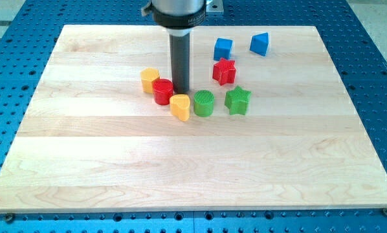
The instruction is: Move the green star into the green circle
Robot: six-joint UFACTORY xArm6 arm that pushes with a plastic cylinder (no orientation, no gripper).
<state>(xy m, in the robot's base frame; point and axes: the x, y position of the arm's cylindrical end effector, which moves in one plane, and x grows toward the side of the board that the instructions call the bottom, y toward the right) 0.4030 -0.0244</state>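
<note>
The green star [237, 101] lies on the wooden board right of centre. The green circle [204, 103] sits just to its left, a small gap between them. My tip [180, 89] comes down from the view's top and rests on the board left of and a little above the green circle, between the red circle [163, 91] and the green circle, just above the yellow heart-shaped block [180, 107]. The tip touches neither green block.
A yellow block [150, 80] sits left of the red circle. A red star [224, 71] lies above the green star. A blue cube [223, 48] and a blue triangular block [260, 44] lie near the board's top edge [258, 27].
</note>
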